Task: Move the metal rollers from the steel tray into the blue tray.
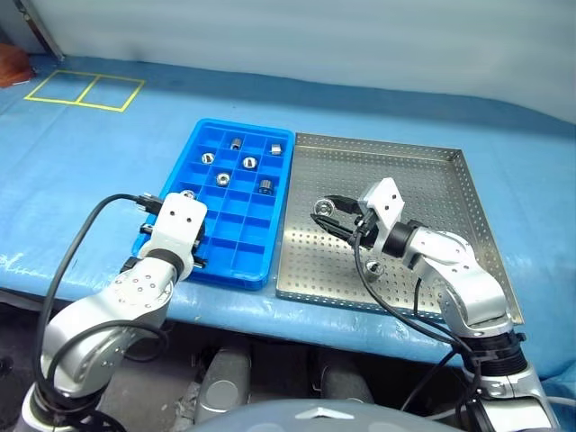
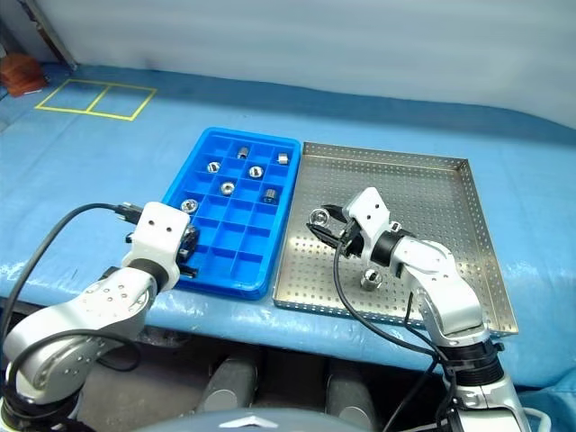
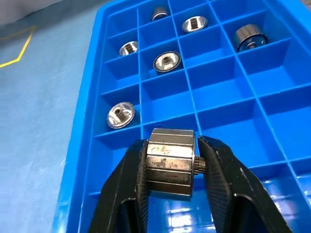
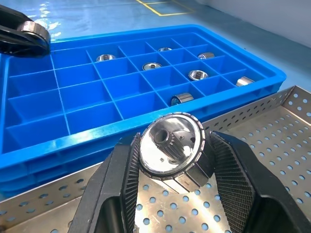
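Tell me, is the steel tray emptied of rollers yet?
Not yet. One metal roller lies loose on the steel tray, near the front. The right gripper holds another over the tray's perforated floor.

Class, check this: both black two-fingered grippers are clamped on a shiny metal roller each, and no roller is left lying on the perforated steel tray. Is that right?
Not quite. One shiny metal roller is left lying on the perforated steel tray, beside the right arm, as the right eye view shows. The rest holds: the left gripper and the right gripper each clamp a roller.
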Action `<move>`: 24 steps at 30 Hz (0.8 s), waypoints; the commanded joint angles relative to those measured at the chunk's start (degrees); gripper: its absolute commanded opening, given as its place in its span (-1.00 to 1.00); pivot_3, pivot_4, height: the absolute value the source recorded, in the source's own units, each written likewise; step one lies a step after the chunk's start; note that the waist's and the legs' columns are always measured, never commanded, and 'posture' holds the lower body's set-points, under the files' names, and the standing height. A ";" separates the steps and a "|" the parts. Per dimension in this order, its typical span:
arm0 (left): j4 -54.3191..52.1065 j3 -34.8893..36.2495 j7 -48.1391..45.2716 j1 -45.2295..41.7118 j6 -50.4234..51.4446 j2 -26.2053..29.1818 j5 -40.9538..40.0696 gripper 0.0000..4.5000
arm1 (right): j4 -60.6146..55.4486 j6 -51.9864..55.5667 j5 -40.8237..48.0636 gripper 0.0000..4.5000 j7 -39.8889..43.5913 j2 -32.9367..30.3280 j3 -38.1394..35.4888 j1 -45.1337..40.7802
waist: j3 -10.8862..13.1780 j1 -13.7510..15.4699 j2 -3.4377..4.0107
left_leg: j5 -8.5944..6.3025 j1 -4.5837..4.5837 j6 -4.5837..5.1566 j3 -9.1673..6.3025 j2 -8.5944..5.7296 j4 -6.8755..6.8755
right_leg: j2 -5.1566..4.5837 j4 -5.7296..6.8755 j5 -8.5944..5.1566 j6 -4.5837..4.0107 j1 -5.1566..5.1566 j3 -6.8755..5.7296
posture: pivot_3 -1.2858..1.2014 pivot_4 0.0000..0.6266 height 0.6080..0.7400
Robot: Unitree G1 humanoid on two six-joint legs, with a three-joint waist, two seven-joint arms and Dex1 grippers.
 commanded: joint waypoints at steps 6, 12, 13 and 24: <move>-6.20 4.76 -3.08 5.48 6.42 -2.55 7.34 -0.44 | -1.48 -0.41 0.12 -0.16 -1.14 0.08 -0.57 -1.13 | 0.00 0.15 0.00 | 0.00 0.01 0.00 0.01 0.00 -0.01 | 0.00 0.00 0.00 -0.01 -0.02 0.00 | 0.28 -0.52 1.00; -1.58 3.42 -4.41 7.40 3.98 -3.15 13.96 -0.44 | -1.49 -0.33 -0.46 -0.16 -1.71 0.62 0.25 -1.47 | 0.00 0.45 0.00 | 0.00 0.04 -0.01 0.02 0.00 0.02 | -0.02 0.01 0.00 0.00 0.02 0.00 | 0.29 -0.52 1.00; -0.61 3.10 -4.53 7.42 3.34 -3.61 15.01 -0.44 | -1.47 -0.44 -0.69 -0.16 -1.76 0.68 0.43 -1.39 | 0.00 0.44 0.00 | 0.00 0.05 -0.01 0.03 0.00 0.02 | -0.02 0.01 0.00 0.00 0.02 0.01 | 0.29 -0.52 1.00; 5.64 -2.10 -11.11 6.92 -2.57 -4.23 21.73 -0.12 | -1.93 -0.68 -1.25 -0.16 -2.16 0.53 1.09 -0.88 | -0.01 0.20 0.01 | 0.00 0.08 -0.01 0.08 0.00 -0.05 | -0.04 0.00 -0.01 -0.02 0.01 0.02 | 0.26 -0.52 1.00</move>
